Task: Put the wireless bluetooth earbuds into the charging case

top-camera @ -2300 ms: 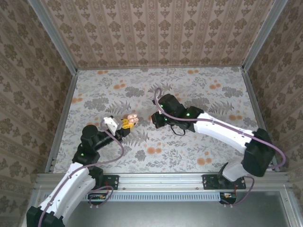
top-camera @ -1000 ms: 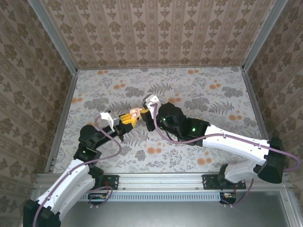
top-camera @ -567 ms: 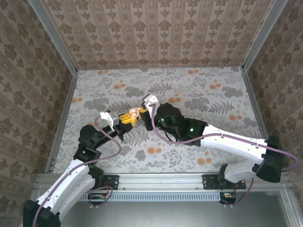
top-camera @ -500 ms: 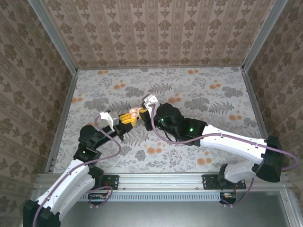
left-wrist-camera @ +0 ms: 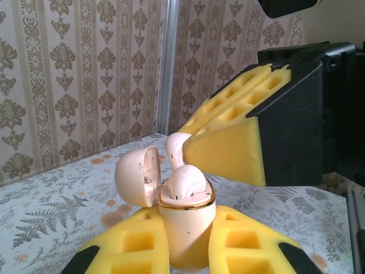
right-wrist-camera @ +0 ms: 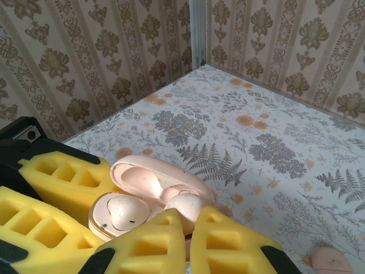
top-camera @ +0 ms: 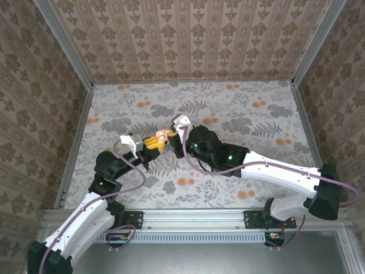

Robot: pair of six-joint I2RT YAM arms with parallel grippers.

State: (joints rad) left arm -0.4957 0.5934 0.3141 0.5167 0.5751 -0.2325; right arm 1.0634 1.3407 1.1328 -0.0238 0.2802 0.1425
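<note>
My left hand is clamped on the charging case, holding it off the worktop near the middle. In the left wrist view the case body stands upright between my yellow foam pads, mouth up, with the lid swung open to one side. My right hand meets it from the opposite side, fingertips almost against the case, closed on an earbud that sits at the rim of the open mouth. From the right wrist the case lies directly ahead of and just below my fingertips. A seated earbud already fills the well to the left, so I judge the free well to be the one right under the bud I hold. What the next move turns on is lining that bud's long axis up with the case's upright axis and pressing straight down; I cannot tell whether it is partly in yet. My right hand is the only one free to do this, since the left is the fixture. The flower-printed worktop below is flat and bare nearby, and the patterned walls stand well apart, so there is plenty of room.
</note>
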